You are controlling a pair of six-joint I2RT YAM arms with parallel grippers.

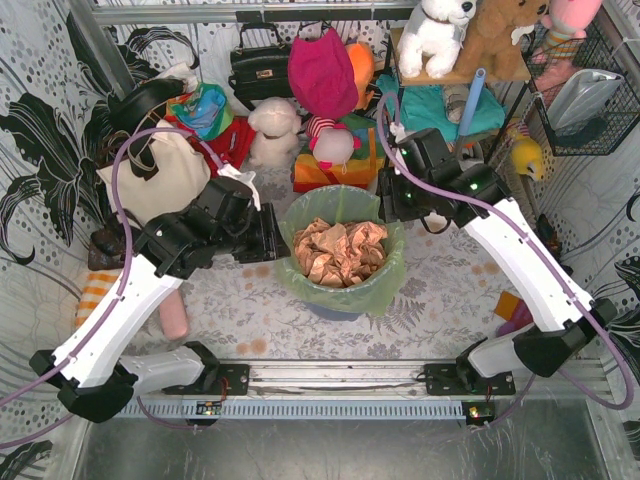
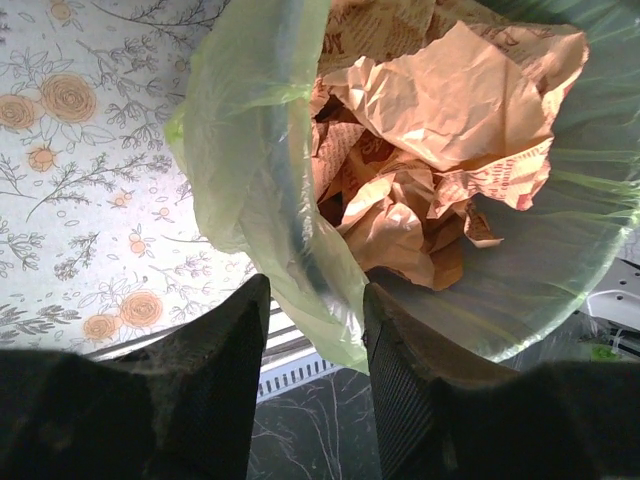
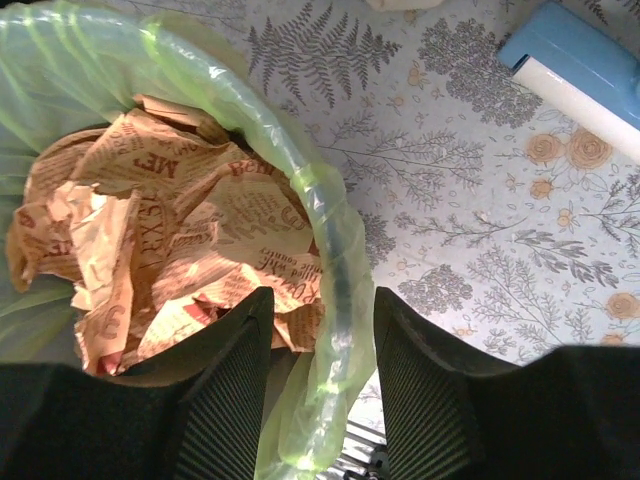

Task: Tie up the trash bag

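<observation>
The left gripper (image 2: 315, 292) is released. Its two dark fingers (image 2: 215, 375) stand apart and straddle the left side of the trash bag (image 2: 240, 140). A fold of the thin lime-green plastic hangs down in the gap, close against the inner finger. Daylight shows between the plastic and the other finger, so nothing is pinched.

The right gripper (image 3: 325, 300) is also released. Its fingers are spread to either side of the bag's rolled rim on the right side, one finger over the bag's mouth and the other outside it. The rim runs through the gap without being squeezed.

The trash bag sits open-mouthed in the middle of the counter (image 1: 440, 290), between the two arms. It is draped over a round bin whose blue base (image 1: 335, 312) peeks out below the green plastic. Crumpled brown paper (image 1: 338, 250) printed with dark lettering fills the bag almost to the rim. The counter is covered with a pale floral cloth.

In the right wrist view, a blue and white object (image 3: 575, 70) lies on the cloth, well apart from the bag. A cream tote bag (image 1: 160, 180) lies at the back left, behind the left arm, and a black handbag (image 1: 262, 65) hangs near it. A white plush dog (image 1: 437, 35) sits on a shelf at the back right, with a brown teddy (image 1: 500, 35) just beside it.
</observation>
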